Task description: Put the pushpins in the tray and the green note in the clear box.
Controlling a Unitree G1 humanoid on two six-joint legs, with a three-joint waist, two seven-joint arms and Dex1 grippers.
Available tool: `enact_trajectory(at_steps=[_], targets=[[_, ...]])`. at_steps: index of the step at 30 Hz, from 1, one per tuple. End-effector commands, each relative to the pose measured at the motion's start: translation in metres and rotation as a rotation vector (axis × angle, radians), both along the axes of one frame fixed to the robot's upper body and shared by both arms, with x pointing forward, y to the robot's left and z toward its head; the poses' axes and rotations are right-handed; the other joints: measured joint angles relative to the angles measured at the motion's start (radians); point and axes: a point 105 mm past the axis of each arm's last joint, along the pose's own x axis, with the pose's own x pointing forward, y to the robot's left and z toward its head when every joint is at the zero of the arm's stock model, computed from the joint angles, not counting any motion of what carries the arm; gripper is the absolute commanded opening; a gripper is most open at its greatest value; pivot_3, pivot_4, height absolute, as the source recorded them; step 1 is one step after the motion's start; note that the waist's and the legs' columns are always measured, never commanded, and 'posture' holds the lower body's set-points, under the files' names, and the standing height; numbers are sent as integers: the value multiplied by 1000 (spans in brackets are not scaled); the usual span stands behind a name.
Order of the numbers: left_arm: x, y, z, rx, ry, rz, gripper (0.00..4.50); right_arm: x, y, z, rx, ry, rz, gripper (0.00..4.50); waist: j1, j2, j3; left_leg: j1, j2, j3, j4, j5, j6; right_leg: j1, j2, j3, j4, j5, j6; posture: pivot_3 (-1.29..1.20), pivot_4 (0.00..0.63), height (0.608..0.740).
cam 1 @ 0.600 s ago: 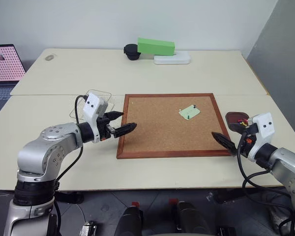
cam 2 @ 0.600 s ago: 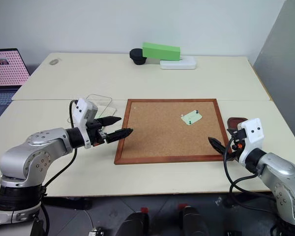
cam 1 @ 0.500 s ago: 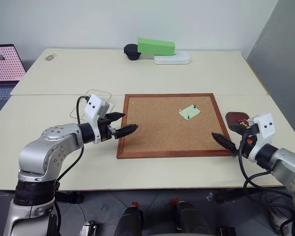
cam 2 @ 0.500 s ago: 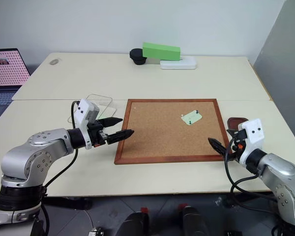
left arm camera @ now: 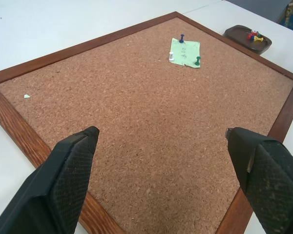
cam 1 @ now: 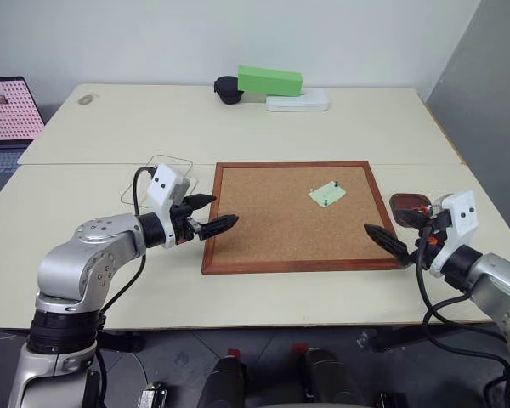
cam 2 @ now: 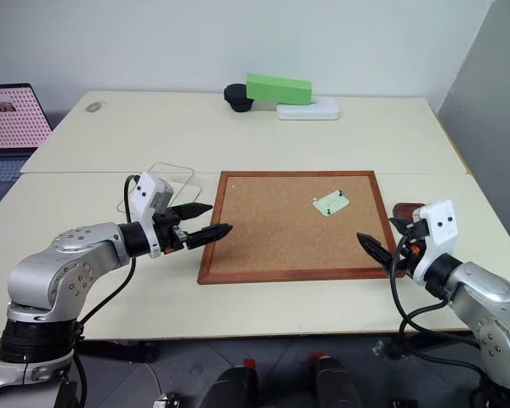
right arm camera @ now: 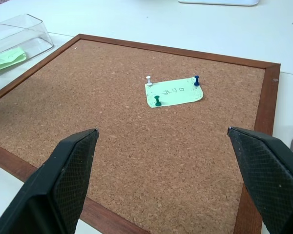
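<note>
Both jaws open over cork board (cam 1: pixel 291 214), cream table (cam 1: pixel 153 127).

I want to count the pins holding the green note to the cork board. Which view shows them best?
The right wrist view: the pushpins are three, white, green and blue, standing in the green note. The left wrist view shows the same three, farther off. In the eye views they are mere specks.
</note>
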Motion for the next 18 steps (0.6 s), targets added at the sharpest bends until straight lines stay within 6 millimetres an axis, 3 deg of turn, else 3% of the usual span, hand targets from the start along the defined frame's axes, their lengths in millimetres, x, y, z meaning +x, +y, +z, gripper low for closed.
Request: enact_trajectory(at_steps=[1, 7, 11, 14, 18], targets=[[-1, -5, 12, -19, -48, -23, 4434, 2, -2, 14, 7, -79, -31, 4500, 0, 0, 0, 0, 0, 0, 0, 0, 0, 0, 0, 0, 0, 0, 0, 0, 150, 740], [-2, -13, 10, -33, -59, -47, 4434, 3, -2, 7, 10, -52, -53, 4500, 0, 0, 0, 0, 0, 0, 0, 0, 0, 0, 0, 0, 0, 0, 0, 0, 150, 740], [3, -24, 4, -51, -58, -72, 3740, 12, -3, -4, -74, -58, -79, 4500, 0, 0, 0, 0, 0, 0, 0, 0, 0, 0, 0, 0, 0, 0, 0, 0, 150, 740], [12, -37, -7, -40, -87, -91, 3235, 23, 7, -3, -76, -95, -78, 4500, 0, 0, 0, 0, 0, 0, 1, 0, 0, 0, 0, 0, 0, 0, 0, 0, 150, 740], [28, -59, -6, -74, -145, -106, 2343, 36, 18, -4, -98, -114, -43, 4500, 1, 0, 0, 0, -1, 1, 1, 0, 0, 0, 0, 1, 1, 0, 0, 0, 150, 740]])
